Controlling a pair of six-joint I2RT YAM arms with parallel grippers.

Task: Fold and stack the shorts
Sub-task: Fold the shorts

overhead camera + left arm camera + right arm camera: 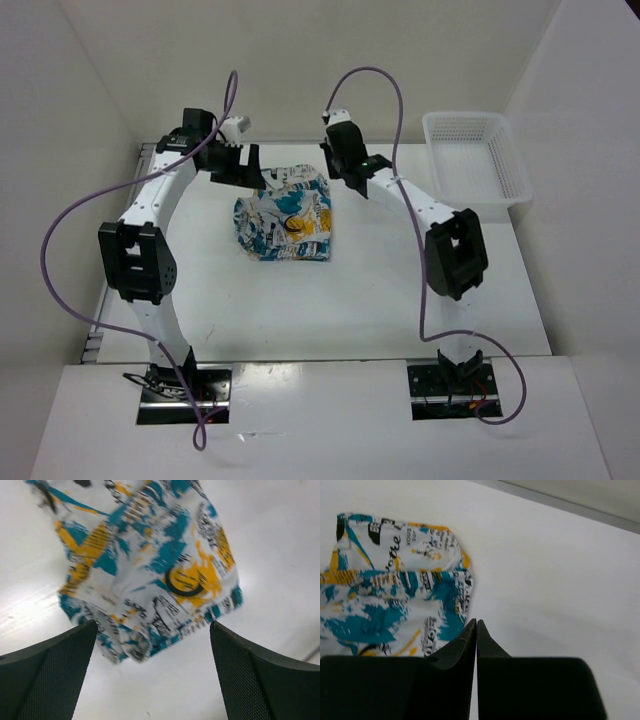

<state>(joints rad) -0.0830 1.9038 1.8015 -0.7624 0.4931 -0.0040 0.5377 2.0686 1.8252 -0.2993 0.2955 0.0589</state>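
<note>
Lying bunched on the desk (400, 300), the shorts (285, 218) look light and limp, best pinched at a hem. Left tool (152, 626) gapes empty; right tool (476, 624) is pressed together on nothing.

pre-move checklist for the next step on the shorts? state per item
1. Left gripper open and holding nothing: ok.
2. Right gripper ready to grasp: not ok, its fingers are shut together with nothing between them.
3. Shorts folded into a compact bundle on the table: not ok, they lie bunched and unfolded.
4. Shorts free of both grippers: ok by the wrist views.
5. Basket apart from the shorts, at the far right corner: ok.
6. Spot for the stack: cannot tell, no other shorts in view.
</note>
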